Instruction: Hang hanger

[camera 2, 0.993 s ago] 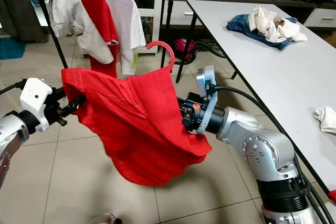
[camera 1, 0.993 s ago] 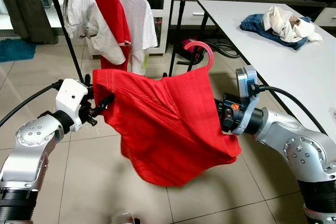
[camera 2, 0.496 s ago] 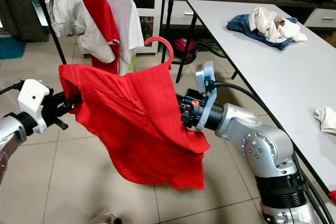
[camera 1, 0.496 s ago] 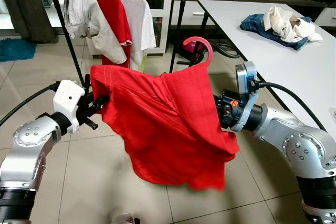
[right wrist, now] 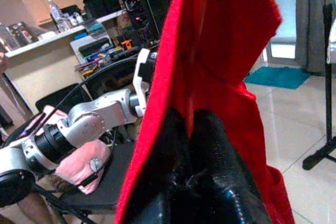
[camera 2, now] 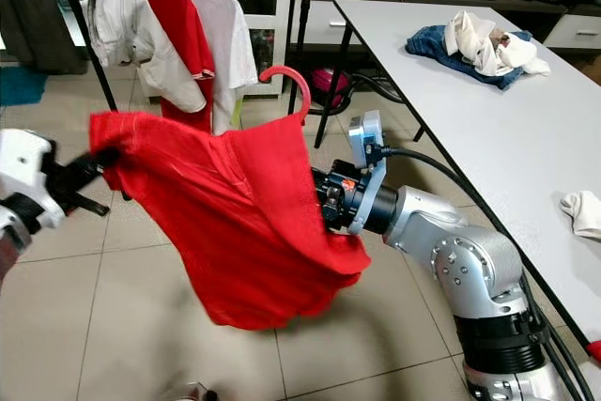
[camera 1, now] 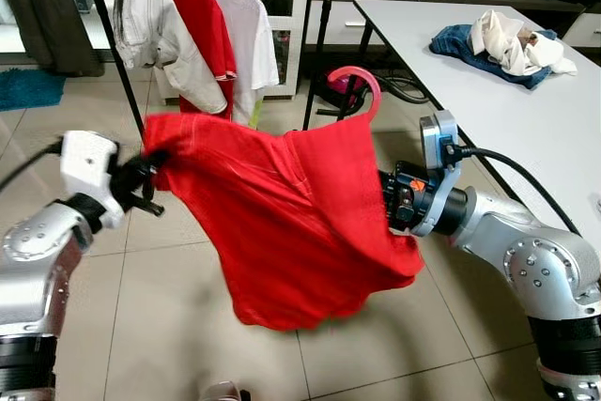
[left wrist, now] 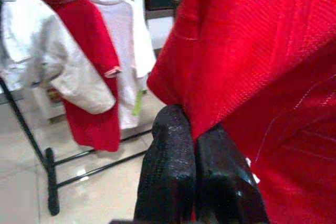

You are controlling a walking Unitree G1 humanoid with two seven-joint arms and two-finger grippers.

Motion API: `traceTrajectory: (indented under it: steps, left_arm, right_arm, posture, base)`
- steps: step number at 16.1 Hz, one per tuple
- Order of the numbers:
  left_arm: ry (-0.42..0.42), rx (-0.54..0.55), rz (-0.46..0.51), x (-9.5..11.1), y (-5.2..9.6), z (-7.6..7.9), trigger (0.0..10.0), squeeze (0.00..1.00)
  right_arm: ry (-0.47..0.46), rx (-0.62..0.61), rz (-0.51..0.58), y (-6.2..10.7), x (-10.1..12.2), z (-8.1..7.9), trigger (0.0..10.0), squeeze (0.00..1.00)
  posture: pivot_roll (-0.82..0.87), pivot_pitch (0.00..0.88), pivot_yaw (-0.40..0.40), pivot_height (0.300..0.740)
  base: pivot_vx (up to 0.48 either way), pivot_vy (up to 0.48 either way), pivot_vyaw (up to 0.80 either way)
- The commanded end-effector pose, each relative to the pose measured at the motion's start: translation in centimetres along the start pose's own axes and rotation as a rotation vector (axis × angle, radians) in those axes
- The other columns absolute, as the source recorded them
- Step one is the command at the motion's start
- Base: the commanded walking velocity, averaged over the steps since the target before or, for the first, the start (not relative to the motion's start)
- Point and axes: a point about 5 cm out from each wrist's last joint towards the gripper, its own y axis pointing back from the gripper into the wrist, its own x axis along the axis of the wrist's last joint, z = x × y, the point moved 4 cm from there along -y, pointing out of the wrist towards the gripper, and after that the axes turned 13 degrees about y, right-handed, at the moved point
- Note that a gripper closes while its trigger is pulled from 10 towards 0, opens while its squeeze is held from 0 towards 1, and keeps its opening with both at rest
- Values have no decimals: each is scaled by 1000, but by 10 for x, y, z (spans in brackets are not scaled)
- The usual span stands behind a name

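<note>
We see the red shirt (camera 1: 291, 223) as matt woven cloth with a fine ribbed texture, its hanger (camera 1: 362, 86) hook smooth pink plastic. Our arms are brushed silver metal, the fingers (left wrist: 173, 171) grainy black rubber. The floor (camera 1: 169, 307) is glossy pale tile, the table (camera 1: 526, 110) smooth matt white.

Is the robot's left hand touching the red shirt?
Touching. The left wrist view shows the left gripper with its black fingers pinched shut on the red shirt's edge.
</note>
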Motion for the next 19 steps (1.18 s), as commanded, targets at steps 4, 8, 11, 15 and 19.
traceTrajectory:
  steps: [4,8,11,15,19]
  left_arm:
    - [62,92,31,2,3,-13,0,0]
    - [103,197,33,-1,11,-30,0,0]
    - [135,294,32,-4,17,-46,0,0]
    - [172,362,6,-12,21,-55,0,0]
    - [147,320,-28,-16,13,-43,10000,0]
  right_arm:
    - [14,-24,30,7,8,1,10000,0]
    - [6,-52,24,10,6,6,10000,0]
    - [4,-74,14,13,5,10,10000,0]
    - [6,-110,-4,19,2,17,10000,0]
    - [12,-123,-9,18,2,20,10000,0]
  posture:
    - [-4,3,-73,740]
    - [2,0,-71,740]
    - [3,0,-70,740]
    - [2,0,-67,740]
    - [1,0,-69,740]
  base:
    - [0,0,0]
    - [0,0,0]
    - [0,0,0]
    - [0,0,0]
    - [0,0,0]
